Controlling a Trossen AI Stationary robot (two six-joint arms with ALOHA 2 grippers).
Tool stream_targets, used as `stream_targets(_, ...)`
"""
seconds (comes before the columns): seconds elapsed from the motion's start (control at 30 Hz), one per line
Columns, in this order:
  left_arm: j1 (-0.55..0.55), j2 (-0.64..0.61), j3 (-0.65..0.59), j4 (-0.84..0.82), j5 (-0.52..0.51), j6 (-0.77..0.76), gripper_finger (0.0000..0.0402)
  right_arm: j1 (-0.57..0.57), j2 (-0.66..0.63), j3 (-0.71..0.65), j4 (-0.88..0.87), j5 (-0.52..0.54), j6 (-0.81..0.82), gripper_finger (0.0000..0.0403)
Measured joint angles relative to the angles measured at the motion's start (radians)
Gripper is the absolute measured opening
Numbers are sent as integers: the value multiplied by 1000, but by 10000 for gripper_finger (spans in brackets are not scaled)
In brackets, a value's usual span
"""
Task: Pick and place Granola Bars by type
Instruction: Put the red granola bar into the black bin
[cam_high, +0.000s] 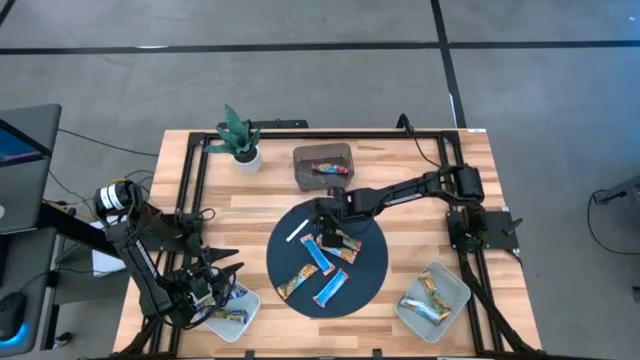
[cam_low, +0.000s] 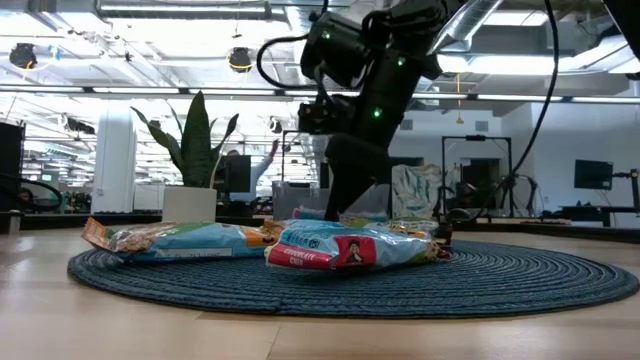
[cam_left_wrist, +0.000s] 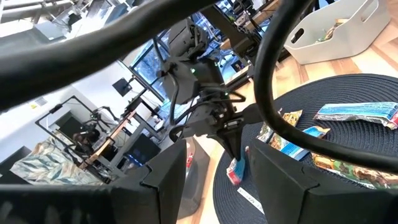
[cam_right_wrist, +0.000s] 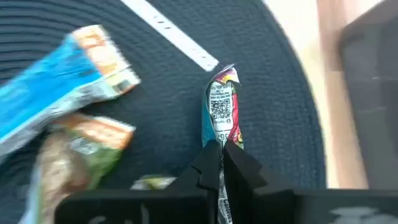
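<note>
The wooden surface (cam_high: 400, 175) carries a round dark mat (cam_high: 372, 272) at its centre, a dark bin (cam_high: 302, 160) at twelve o'clock from the mat, a pale tray (cam_high: 452, 300) at about four o'clock and another pale tray (cam_high: 240, 318) at about eight o'clock. The right pincer (cam_right_wrist: 219, 163) hangs over the mat's twelve o'clock edge, its fingers closed tight on the middle of one red-and-blue granola bar (cam_right_wrist: 221, 112), which lies roughly level in the grip at the mat beside a thin white stick (cam_right_wrist: 169, 31). The hold is across the bar's middle, but a quick swing toward a container could still let the glossy foil slip and drop the bar short of it. The bar also sticks out on both sides of the fingers, so it could catch on a bin's rim if carried low. Other Granola Bars (cam_high: 322, 258) lie clustered on the mat from the centre to six o'clock; a low pass could nudge them. The left pincer (cam_high: 222, 280) waits at eight o'clock, fingers spread with nothing between them, above its tray.
</note>
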Motion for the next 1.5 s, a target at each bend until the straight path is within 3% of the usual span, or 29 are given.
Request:
stream_targets(0.3, 0, 0, 0, 0, 10, 0, 168, 49, -1, 165, -184, 94, -1, 0)
stream_targets(0.5, 0, 0, 0, 0, 13, 0, 168, 25, -2, 285, -250, 307, -60, 0)
stream_targets(0.6, 0, 0, 0, 0, 13, 0, 168, -36, -2, 301, -233, 353, -80, 0)
stream_targets(0.9, 0, 0, 0, 0, 15, 0, 168, -239, 6, 303, -227, 292, -1, 0)
stream_targets(1.27, 0, 0, 0, 0, 31, 8, 168, -262, 6, 303, -192, 256, 6, 2)
stream_targets(1.5, 0, 0, 0, 0, 31, 7, 168, -262, 6, 303, -175, 207, 18, 72)
